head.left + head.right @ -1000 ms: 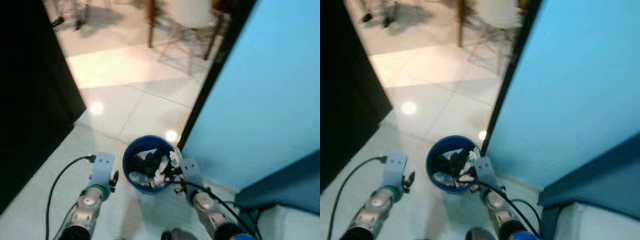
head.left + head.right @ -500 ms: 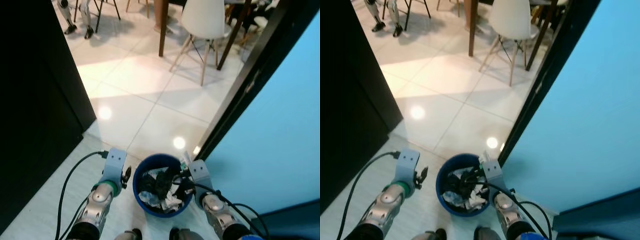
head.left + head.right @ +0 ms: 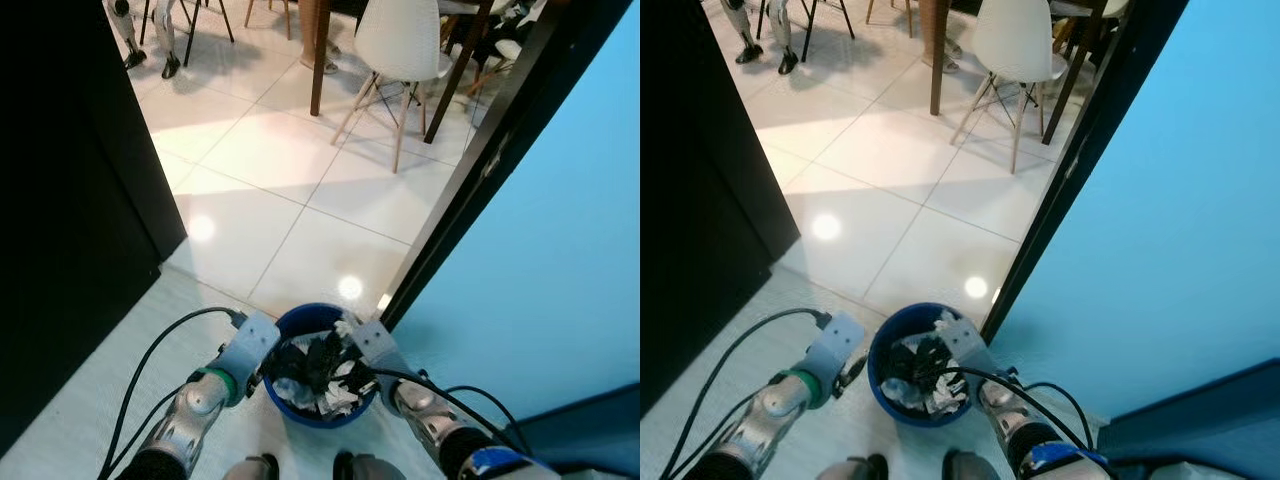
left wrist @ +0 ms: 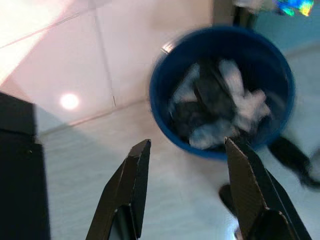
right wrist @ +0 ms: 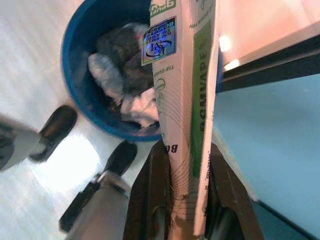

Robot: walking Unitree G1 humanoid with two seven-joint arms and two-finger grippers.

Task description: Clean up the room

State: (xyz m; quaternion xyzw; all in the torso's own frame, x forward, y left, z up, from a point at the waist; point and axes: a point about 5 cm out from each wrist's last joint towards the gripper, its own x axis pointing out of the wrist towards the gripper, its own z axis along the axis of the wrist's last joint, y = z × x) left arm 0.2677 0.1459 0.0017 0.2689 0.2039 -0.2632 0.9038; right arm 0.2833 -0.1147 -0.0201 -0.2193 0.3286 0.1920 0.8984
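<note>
Both arms have closed in on the blue bin (image 3: 318, 372) since the earlier frame, the left gripper (image 4: 187, 172) now at its 9 o'clock rim with fingers spread wide, holding nothing. At the bin's 3 o'clock rim, the right gripper (image 5: 182, 165) pinches a white-and-green carton (image 5: 182, 85) between its fingers. The bin, full of dark and white scraps, stands on the tiled floor (image 3: 300, 190) beside a turquoise wall (image 3: 560, 250); a white chair (image 3: 400, 50) stands far off at 12 o'clock.
</note>
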